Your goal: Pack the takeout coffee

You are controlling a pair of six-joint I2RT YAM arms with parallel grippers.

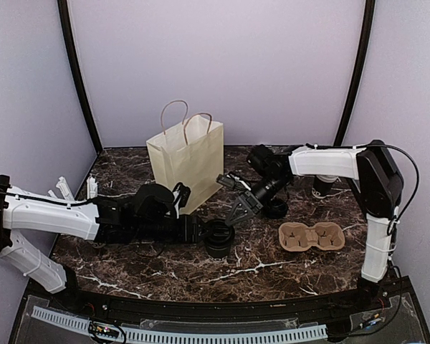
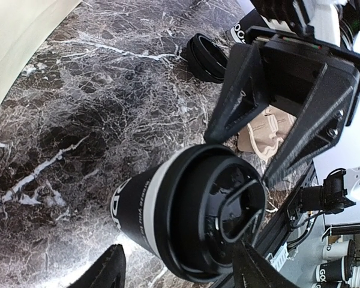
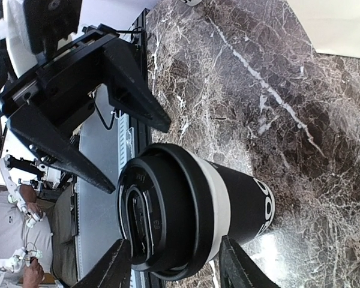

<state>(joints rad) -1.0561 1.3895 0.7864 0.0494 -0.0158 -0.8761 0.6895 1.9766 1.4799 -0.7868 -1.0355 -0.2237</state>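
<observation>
Crowding is the main risk. Top view: left gripper [image 1: 209, 233] and right gripper [image 1: 236, 215] both sit at one cup [image 1: 218, 242], which is upright mid-table [image 1: 165, 276] toward the near edge. A nudge from either arm could tip the cup or knock the other's fingers. Tray [image 1: 312, 236] lies toward the right edge with no cup in it, apart from the cup, and the right arm lies partly across that route. Bag [image 1: 186, 161] stands toward the far edge, clear of both arms. Loose lid [image 1: 276, 209] lies just beside the right gripper. What looks like a second cup [image 1: 322, 188] is half hidden behind that arm.

Left wrist: own fingers [image 2: 105, 273] stand apart and straddle the cup. There's a gap on one side and no clear clamp. Right gripper's jaws are wide, with one tip at the rim of the cup lid [image 2: 219, 210]. A squeeze there could pop the lid and spill.

Right wrist: own fingers [image 3: 117, 267] are apart and flank the cup; contact unclear. Left gripper's jaws are wide, tips at the lid rim. The glossy marble looks like it could let the cup slide.
</observation>
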